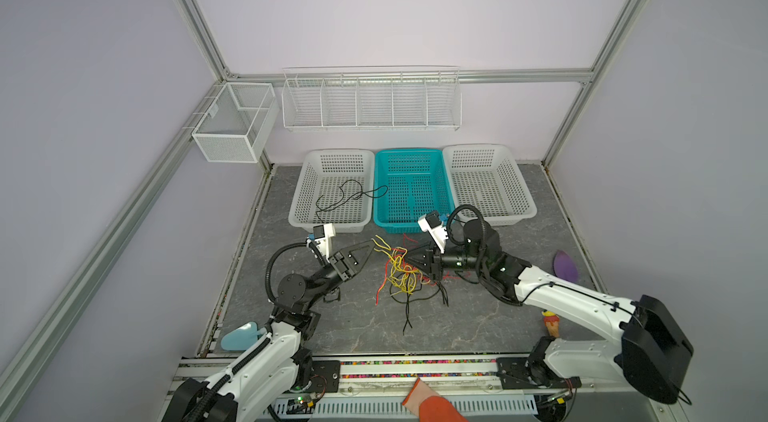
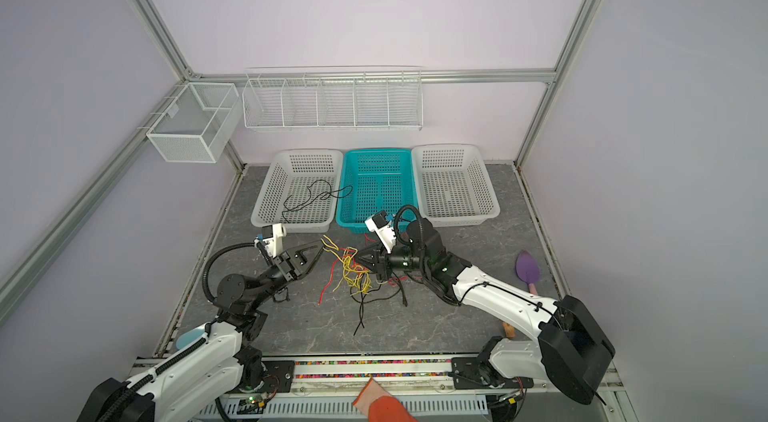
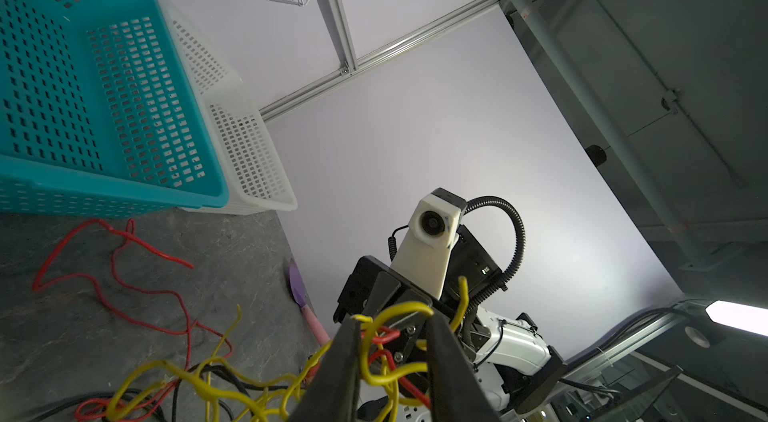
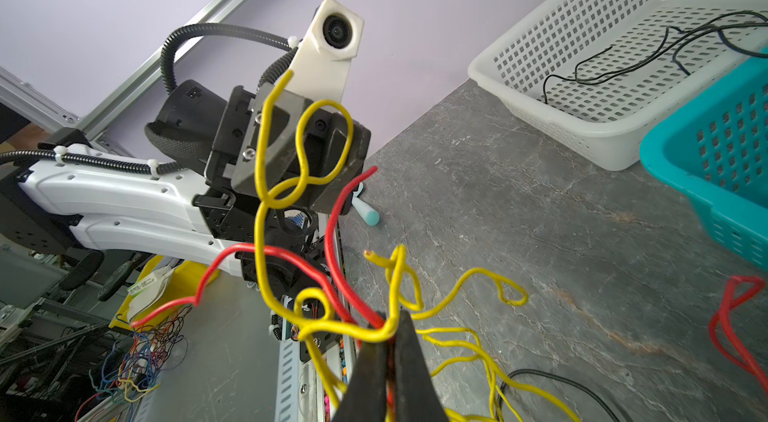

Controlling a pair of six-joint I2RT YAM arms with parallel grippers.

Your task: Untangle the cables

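The yellow, red and black cables lie tangled on the grey tabletop between the two arms, and one black cable lies apart in the leftmost white basket. The right gripper is pinched tight on the tangle, with red showing in its grip. The left gripper has its jaws partly apart, with yellow and red strands between them.
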